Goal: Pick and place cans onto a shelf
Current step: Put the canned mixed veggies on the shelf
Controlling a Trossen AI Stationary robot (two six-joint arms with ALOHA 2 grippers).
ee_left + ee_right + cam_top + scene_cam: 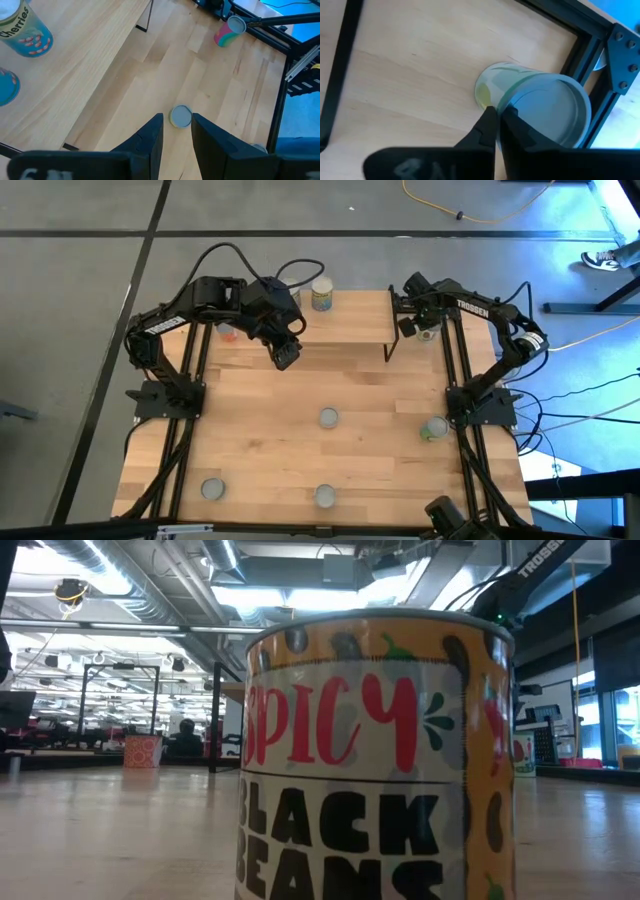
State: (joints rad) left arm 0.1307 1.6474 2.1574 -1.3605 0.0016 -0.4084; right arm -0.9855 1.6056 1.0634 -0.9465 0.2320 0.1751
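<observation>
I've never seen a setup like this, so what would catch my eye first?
A can labelled spicy black beans fills the low view, right in front of that camera. From above, two dark arms flank a wooden table dotted with silver-topped cans, and the right end effector sits shut above a green-labelled can by the shelf.

Industrial lab, exposed ceiling ducts (120, 585)

**What the views hide or cut off**

In the low view, a "Spicy Black Beans" can (375, 755) fills the picture, its base cut off, hiding the middle of the table. In the left wrist view, a cherries can (26, 31) and a blue can (7, 87) are cropped at the edge. A can (227, 331) under the left arm is partly hidden overhead.
</observation>
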